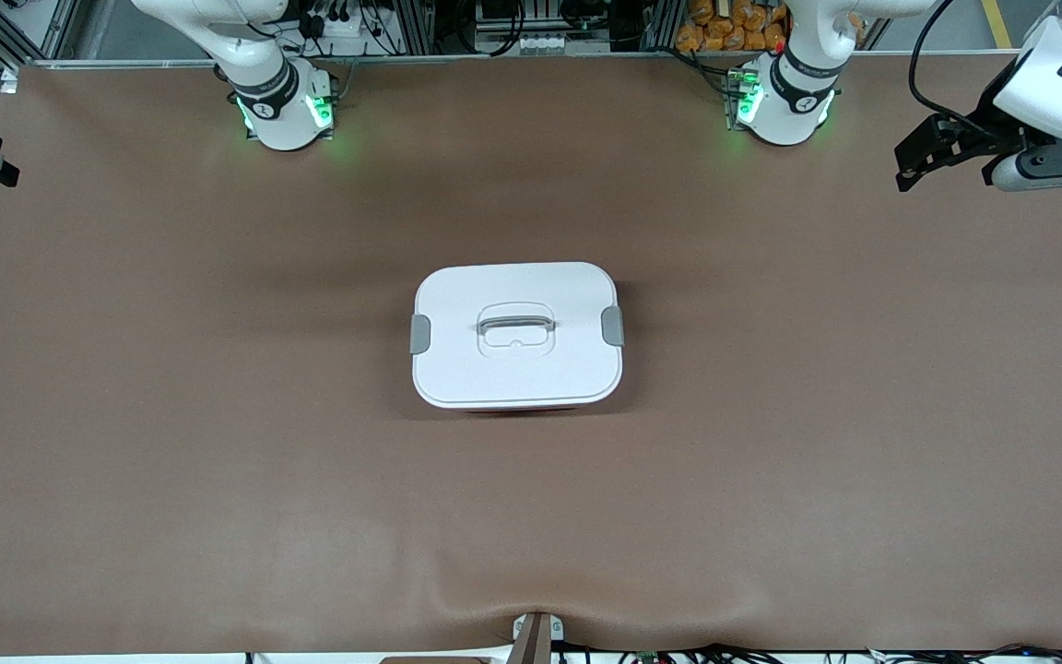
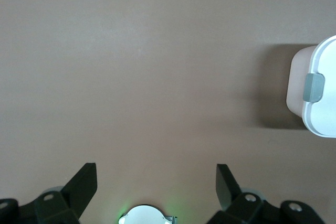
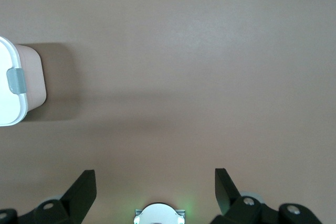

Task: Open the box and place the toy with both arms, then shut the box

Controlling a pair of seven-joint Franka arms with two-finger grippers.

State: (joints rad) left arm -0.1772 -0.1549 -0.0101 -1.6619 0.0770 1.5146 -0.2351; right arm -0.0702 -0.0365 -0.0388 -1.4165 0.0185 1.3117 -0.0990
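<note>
box [image 2: 315,93]: cut off by both wrist views' edges | box contents: hidden under closed white lid [image 1: 517,334] | right gripper: partly in front view | toy: unseen

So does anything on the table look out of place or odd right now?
Only one thing: the brown table cover buckles into a wrinkle at its edge nearest the front camera. The white-lidded pink plastic box sits closed and square.

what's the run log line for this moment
box: lid on, clips shut | toy: not seen | left gripper: open, over bare table | right gripper: open, over bare table
</note>
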